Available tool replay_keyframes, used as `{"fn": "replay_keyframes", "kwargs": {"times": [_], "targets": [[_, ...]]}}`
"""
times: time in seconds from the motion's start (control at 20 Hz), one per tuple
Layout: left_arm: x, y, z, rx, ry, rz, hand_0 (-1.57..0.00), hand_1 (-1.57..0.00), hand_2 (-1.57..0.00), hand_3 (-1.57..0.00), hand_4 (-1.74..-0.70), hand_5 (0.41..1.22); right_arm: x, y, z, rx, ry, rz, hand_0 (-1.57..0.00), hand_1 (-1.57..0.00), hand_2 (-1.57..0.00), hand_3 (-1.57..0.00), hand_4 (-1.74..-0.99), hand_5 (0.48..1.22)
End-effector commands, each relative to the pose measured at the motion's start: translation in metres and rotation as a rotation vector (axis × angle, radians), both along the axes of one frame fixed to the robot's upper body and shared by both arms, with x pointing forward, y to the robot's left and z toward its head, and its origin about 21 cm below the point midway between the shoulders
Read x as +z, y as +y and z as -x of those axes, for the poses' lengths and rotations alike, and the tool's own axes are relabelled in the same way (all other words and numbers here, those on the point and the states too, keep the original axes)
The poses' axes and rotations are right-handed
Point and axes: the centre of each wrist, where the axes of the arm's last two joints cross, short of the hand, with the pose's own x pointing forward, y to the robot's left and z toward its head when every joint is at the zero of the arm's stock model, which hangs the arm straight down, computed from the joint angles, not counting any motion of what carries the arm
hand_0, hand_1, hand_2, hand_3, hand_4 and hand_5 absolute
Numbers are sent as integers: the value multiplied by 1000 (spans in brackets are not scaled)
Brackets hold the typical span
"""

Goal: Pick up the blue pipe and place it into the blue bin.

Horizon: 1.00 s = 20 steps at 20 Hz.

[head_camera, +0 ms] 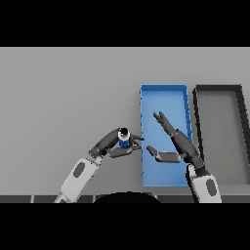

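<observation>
Head view, read from the left: the left arm comes in from the lower edge and reaches up and to the right, ending in the left hand just short of the blue bin's left wall. Its fingers and thumb curl round the blue pipe, a short tube held upright with its dark open end facing up. The pipe looks to be clear of the grey table, though the height cannot be judged from above. Holding it upright probably keeps the grasp steady for a short carry sideways.

Next comes the blue bin, a long tray running away from the robot; the pipe is beside it, not yet over it. Above the bin's lower half hangs the right hand, fingers straight and spread, thumb splayed to the left, holding nothing. It sits in the space where the pipe would drop, so it may need to move away or is ready to receive the pipe; which one cannot be told.

Farthest right lies a dark grey bin, alongside the blue one.
</observation>
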Motion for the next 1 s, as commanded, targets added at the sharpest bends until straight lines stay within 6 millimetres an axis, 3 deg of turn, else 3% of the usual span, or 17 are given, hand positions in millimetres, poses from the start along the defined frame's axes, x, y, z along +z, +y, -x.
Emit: {"fn": "replay_keyframes", "kwargs": {"times": [0.0,0.25,0.6,0.85,0.95], "targets": [[-3,1,0,7,8,-12,-1571,-1571,-1571,-1571,-1467,1221,9,8,-5,47,-28,20,1,-4,-81,1,-1281,558],[-1,4,-3,-1,-8,-10,-1571,-1571,-1571,-1571,-1467,1221,35,39,-18,215,-71,65,1,-1,-42,1,-1300,560],[-3,5,-10,-23,30,5,-1571,-1571,-1571,-1571,-1469,1221,63,80,-37,365,-96,127,-7,-16,-66,1,-1223,540],[-1,5,-7,-8,5,-6,-1571,-1571,-1571,-1571,-1467,1221,60,93,-54,400,-67,182,-34,-55,-110,-7,-1192,507],[-4,8,-7,-2,17,-44,-1571,-1571,-1571,-1571,-1462,1221,63,103,-61,426,-65,195,-168,-218,-261,-128,-1233,487]]}}
